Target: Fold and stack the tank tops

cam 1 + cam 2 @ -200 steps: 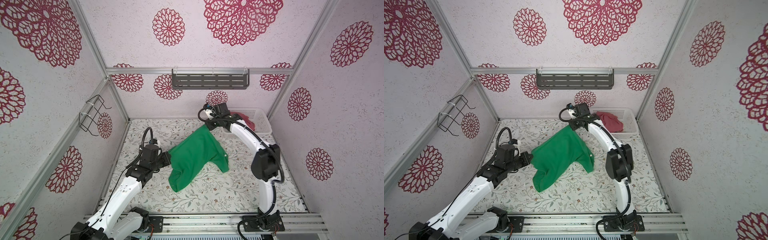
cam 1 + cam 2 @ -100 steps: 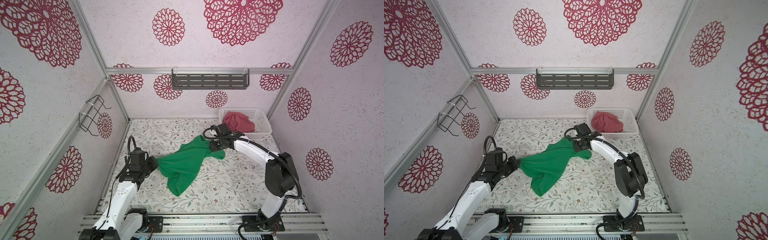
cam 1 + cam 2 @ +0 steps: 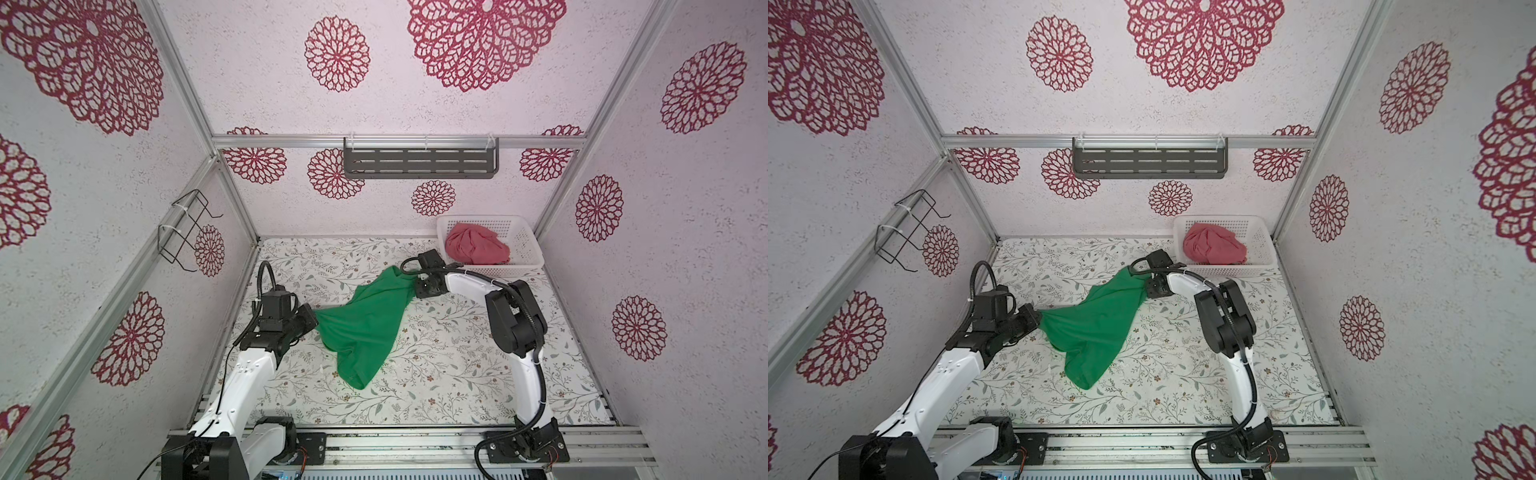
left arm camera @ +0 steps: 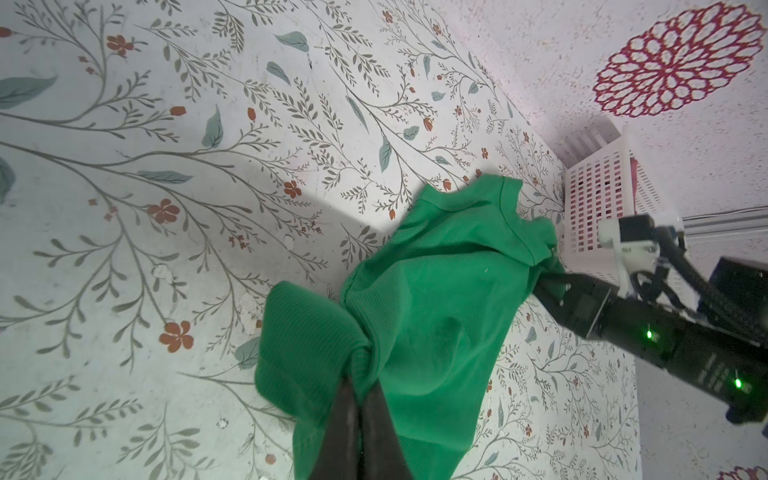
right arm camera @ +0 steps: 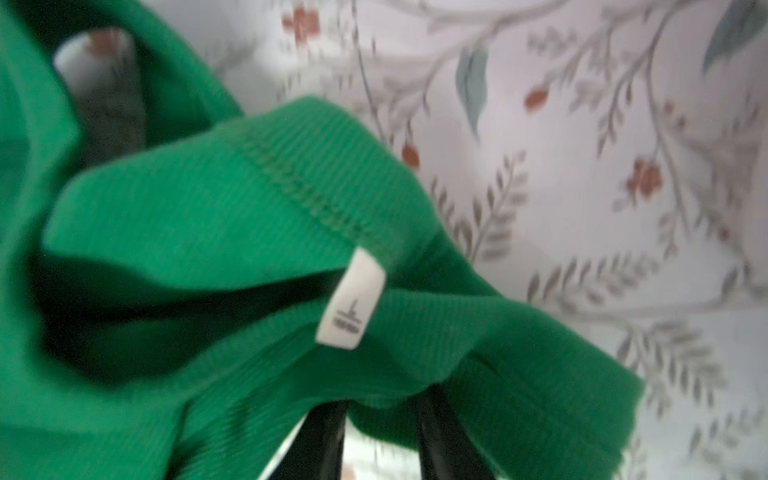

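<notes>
My left gripper [image 4: 353, 390] pinching green tank top [image 3: 370, 320], well apart from basket [image 3: 498, 269]; right gripper [image 5: 382, 415] clamping bunched neckline near basket. Risk: hem slips, spread collapses.

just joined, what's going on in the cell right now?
Both arms are on the green tank top. The left claw is shut on one bunched edge, and the right claw grips the opposite end, near the white label. The cloth is strung between them over the floral table, its lower part trailing on the surface, not yet folded. The pinkish-red tank top lies crumpled in the white basket at the back right corner.
</notes>
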